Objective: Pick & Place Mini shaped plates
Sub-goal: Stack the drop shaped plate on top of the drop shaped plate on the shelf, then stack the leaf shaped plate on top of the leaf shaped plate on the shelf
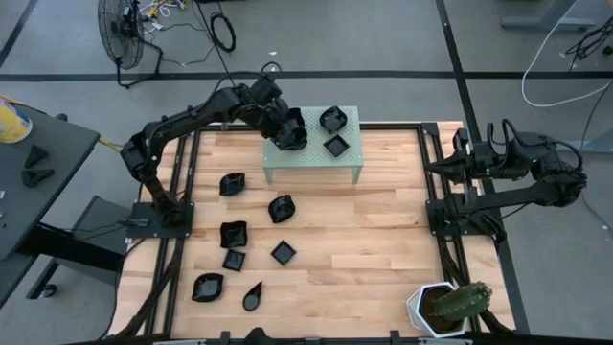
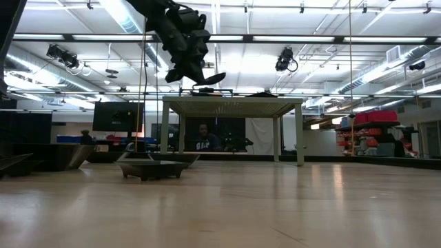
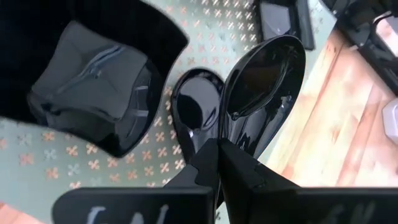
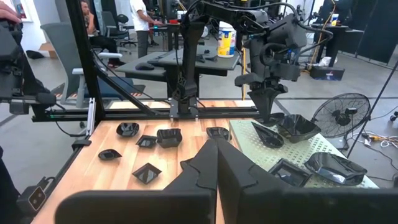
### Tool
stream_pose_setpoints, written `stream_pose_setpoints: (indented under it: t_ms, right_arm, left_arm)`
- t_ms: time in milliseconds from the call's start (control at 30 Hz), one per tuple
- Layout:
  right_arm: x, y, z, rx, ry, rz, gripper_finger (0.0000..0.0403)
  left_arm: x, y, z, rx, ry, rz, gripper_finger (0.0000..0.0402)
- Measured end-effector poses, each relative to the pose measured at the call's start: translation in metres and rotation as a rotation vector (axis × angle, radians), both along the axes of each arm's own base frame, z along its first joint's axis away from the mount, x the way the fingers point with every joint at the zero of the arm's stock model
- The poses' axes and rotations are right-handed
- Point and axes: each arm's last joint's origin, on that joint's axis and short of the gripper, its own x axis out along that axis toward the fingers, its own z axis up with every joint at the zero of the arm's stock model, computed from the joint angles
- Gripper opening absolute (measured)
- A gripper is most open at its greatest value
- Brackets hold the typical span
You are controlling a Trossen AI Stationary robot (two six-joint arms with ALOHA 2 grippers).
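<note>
My left gripper (image 1: 290, 134) hangs over the pale green perforated stand (image 1: 312, 165), shut on a glossy black teardrop plate (image 3: 264, 81). A smaller teardrop dish (image 3: 196, 112) shows right beside it; I cannot tell whether it lies on the stand. A large wavy plate (image 3: 93, 81) and two more plates (image 1: 332, 119) (image 1: 336, 146) sit on the stand's top. Several black plates (image 1: 282, 208) (image 1: 234, 233) (image 1: 207, 287) lie flat on the wooden table. My right gripper (image 4: 216, 163) waits, shut, at the table's right edge (image 1: 488, 158). My left gripper pinches the teardrop plate by its narrow end (image 3: 239, 140) between the two fingers, coming from above and pointing down. The plate (image 2: 209, 78) is lifted clear and tilted, just above the stand's top.
The white hexagonal cactus pot (image 1: 445, 307) stands at the table's near right corner. Bare wood lies right of the stand and across the table's right half. Black frame rails (image 1: 431, 206) run along both sides. A person sits in the room beyond the table (image 2: 202, 138).
</note>
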Motion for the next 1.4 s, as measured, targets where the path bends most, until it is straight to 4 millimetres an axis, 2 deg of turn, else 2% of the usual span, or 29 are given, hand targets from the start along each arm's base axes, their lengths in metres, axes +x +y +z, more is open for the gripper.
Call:
stream_pose_setpoints:
  t_ms: [900, 1233, 1400]
  right_arm:
    - [0.0, 0.0, 0.0, 0.0, 0.0, 0.0, 0.0004]
    - [0.0, 0.0, 0.0, 0.0, 0.0, 0.0, 0.0004]
    - [0.0, 0.0, 0.0, 0.0, 0.0, 0.0, 0.0004]
  left_arm:
    - [0.0001, 0.0005, -0.0014, 0.013, 0.025, 0.036, 0.0018]
    - [0.0001, 0.0006, -0.0014, 0.014, 0.027, 0.047, 0.0091]
    - [0.0005, -0.0008, -0.0017, 0.011, 0.032, 0.043, 0.0109]
